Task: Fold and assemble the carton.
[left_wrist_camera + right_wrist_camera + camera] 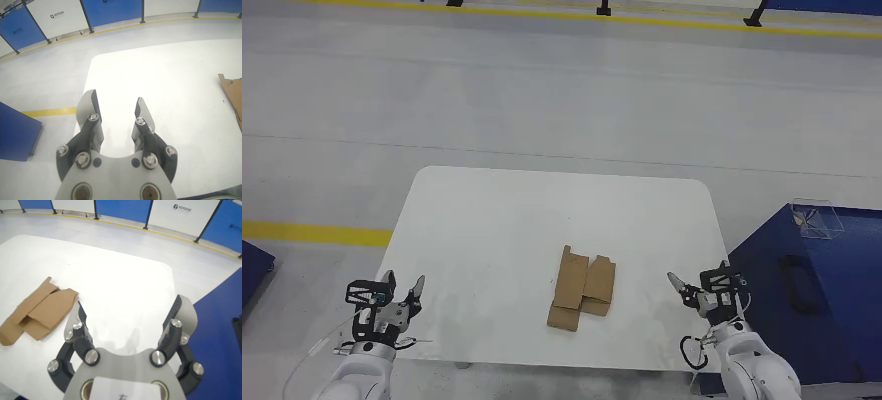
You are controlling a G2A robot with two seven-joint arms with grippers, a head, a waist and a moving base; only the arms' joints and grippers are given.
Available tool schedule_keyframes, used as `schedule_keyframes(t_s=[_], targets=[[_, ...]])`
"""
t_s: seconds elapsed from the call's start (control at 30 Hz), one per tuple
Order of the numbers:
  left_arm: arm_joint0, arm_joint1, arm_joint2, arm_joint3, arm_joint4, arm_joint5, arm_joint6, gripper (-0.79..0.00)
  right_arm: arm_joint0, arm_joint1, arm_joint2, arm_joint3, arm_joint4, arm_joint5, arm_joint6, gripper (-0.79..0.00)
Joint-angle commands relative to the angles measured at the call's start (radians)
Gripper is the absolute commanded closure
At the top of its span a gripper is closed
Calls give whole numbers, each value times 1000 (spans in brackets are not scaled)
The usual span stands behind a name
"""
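Right gripper hangs at the near right corner of the white table, jaws spread wide and holding nothing. The right wrist view shows the gap plainly, with the right gripper open over bare tabletop. Left gripper sits at the near left corner, also parted and empty, though less widely, as the left wrist view confirms.

Between them lies the carton, flat on the near half of the table and a little to the right of its middle. It lies inward from both arms, and the right one looks the nearer. The left is well apart from it, and its wrist view catches one edge of the cardboard. The carton's long axis runs away from the robot toward the far edge, tilted slightly.

It is a plain brown cardboard blank, still collapsed, one panel overlapping another with stepped flap ends. No wall stands yet, so I judge the assembly not begun.
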Motion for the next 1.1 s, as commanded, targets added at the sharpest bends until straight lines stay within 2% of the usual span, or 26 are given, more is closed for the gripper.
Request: schedule_keyframes(t_s=[0.0,0.1,0.17,0.3,0.33,0.4,0.5,0.63,0.67,0.7,0.8,0.83,0.87,1.07], targets=[[0,0,0,0,0,0,0,-785,15,0,-3,16,151,-88,77,-785],[0,0,0,0,0,0,0,-785,66,8,19,69,436,-256,308,-785],[0,0,0,0,0,0,0,-785,126,18,39,133,711,-339,547,-785],[0,0,0,0,0,0,0,-785,330,43,32,349,1207,-307,1097,-785],[0,0,0,0,0,0,0,-785,388,47,24,423,1285,-283,1197,-785],[0,0,0,0,0,0,0,-785,491,50,-12,559,1353,-259,1320,-785],[0,0,0,0,0,0,0,-785,606,46,-104,708,1409,-196,1386,-785],[0,0,0,0,0,0,0,-785,688,35,-210,846,1422,-230,1351,-773],[0,0,0,0,0,0,0,-785,702,32,-235,873,1413,-245,1336,-653],[0,0,0,0,0,0,0,-785,715,29,-257,899,1408,-263,1318,-619],[0,0,0,0,0,0,0,-785,756,18,-315,981,1389,-305,1276,-597],[0,0,0,0,0,0,0,-785,771,15,-329,1008,1379,-320,1261,-419],[0,0,0,0,0,0,0,-785,784,12,-344,1030,1373,-333,1248,-369],[0,0,0,0,0,0,0,-785,842,-11,-420,1128,1330,-391,1174,-360]])
